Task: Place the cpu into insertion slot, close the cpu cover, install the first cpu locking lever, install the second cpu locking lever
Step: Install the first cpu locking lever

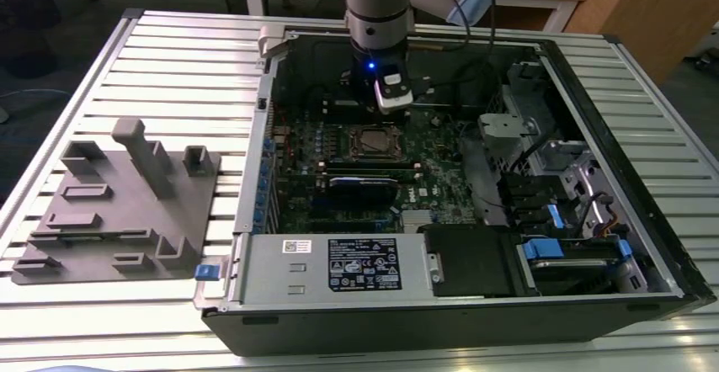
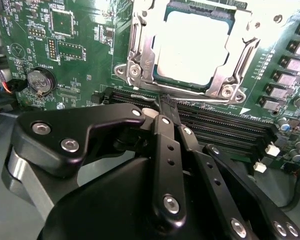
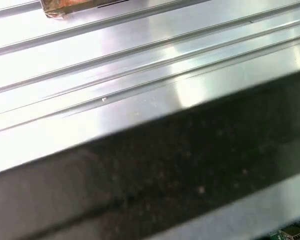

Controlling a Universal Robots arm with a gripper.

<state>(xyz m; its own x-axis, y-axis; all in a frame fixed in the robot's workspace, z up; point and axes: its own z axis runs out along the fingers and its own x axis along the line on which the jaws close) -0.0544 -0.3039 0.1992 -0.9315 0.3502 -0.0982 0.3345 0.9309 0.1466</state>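
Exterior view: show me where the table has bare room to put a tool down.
Bare slats lie on the table beyond the grey holder, up to the computer case, and along the near edge before both. Inside the case it is crowded: gripper, circuit board, cables, drive bays.

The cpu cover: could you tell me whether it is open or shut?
Shut. In the second wrist view the cpu cover lies flat around the cpu, whose pale top shows through its window.
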